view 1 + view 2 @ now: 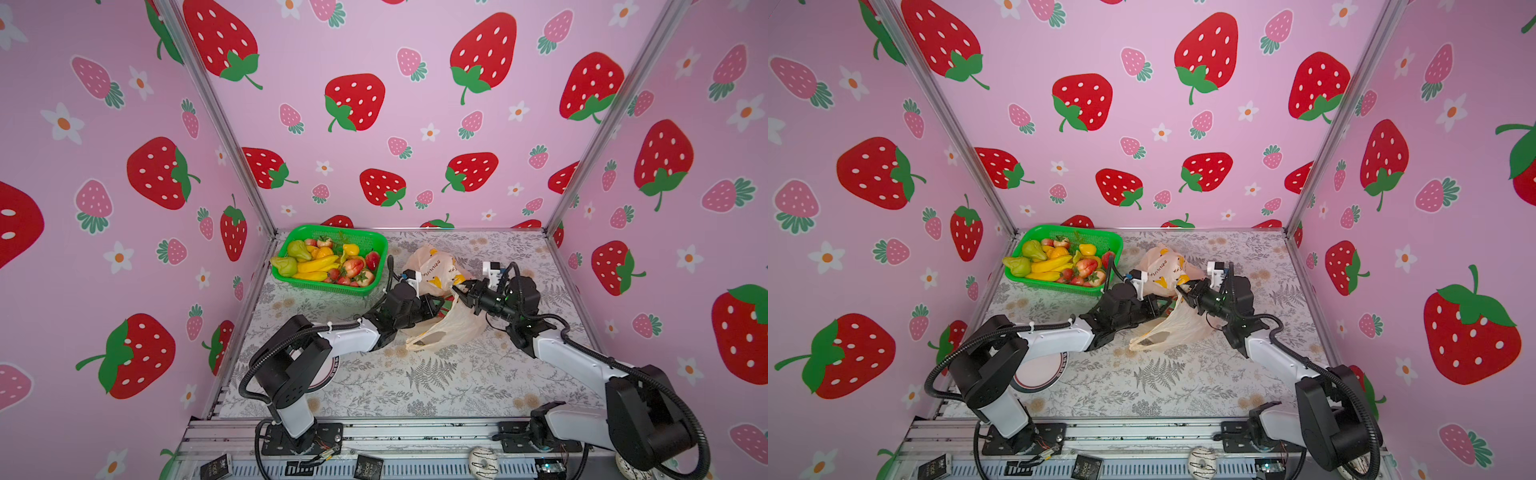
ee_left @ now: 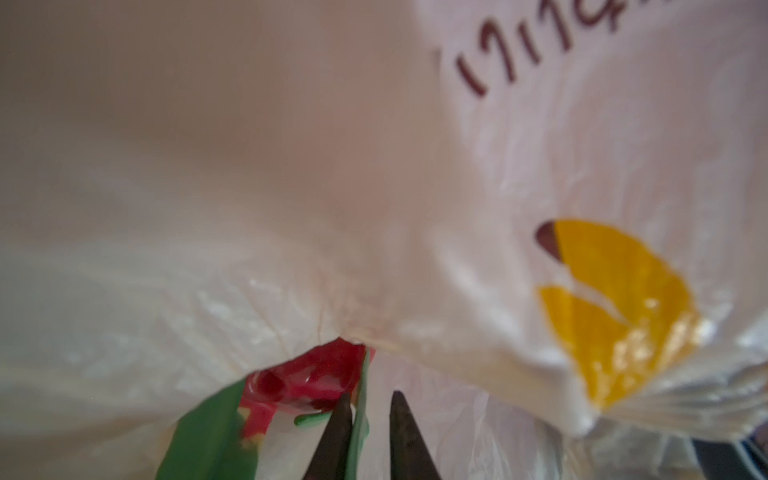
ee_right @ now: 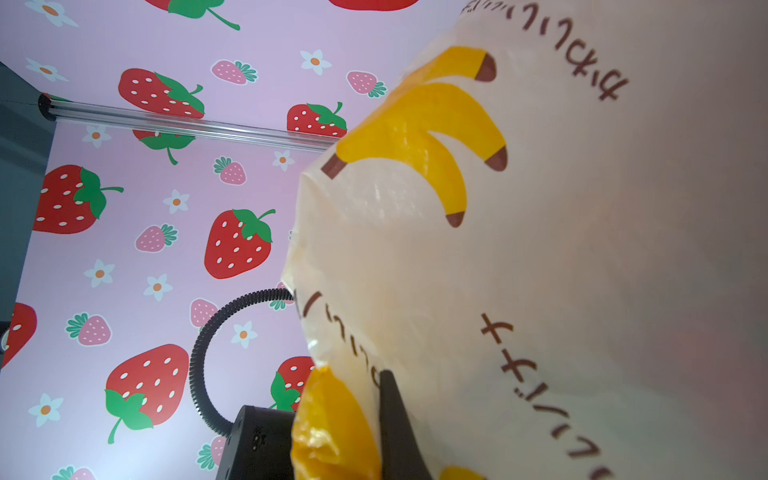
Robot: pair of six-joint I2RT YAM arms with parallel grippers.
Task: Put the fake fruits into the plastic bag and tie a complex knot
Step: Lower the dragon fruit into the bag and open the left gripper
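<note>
The plastic bag (image 1: 436, 266) (image 1: 1163, 266), peach with printed bananas, lies mid-table with its mouth held up between both arms. My left gripper (image 1: 440, 305) (image 2: 370, 395) reaches into the mouth. Its jaws stand slightly apart, and a green leaf of a red strawberry (image 2: 316, 374) lies between them against one finger. My right gripper (image 1: 457, 291) (image 1: 1183, 291) is shut on the bag's rim; one dark finger (image 3: 395, 415) shows against the plastic. The other fake fruits (image 1: 328, 262) fill the green basket (image 1: 332, 287). The bag's handle loop (image 1: 419, 338) hangs loose, and no knot is in view.
The basket stands at the back left corner against the wall. A round plate (image 1: 332, 370) lies partly under the left arm. Strawberry-print walls close in three sides. A doughnut-like thing (image 1: 482, 461) sits on the front rail.
</note>
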